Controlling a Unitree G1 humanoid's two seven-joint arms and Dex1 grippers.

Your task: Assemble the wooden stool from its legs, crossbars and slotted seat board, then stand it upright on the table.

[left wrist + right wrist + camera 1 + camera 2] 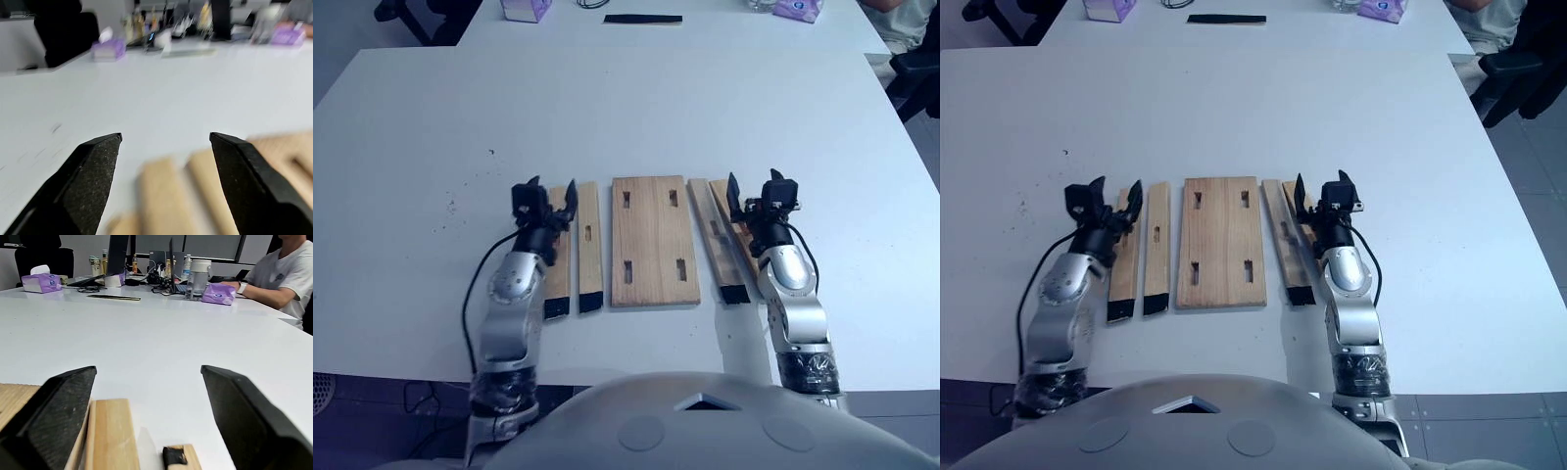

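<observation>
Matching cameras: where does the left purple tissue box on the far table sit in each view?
Left eye: tissue box at the top edge, left of centre.
Right eye: box at the top edge, farther left.
Left wrist: box in the background.
Right wrist: box in the background, tissue up.
Landmark: the dark chair beside it in every view.

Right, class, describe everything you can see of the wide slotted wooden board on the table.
The wide rectangular seat board of light wood lies flat on the white table, long sides running away from the robot. It has four rectangular slots, two near each end. Narrow wooden planks flank it; nothing rests on it.
</observation>
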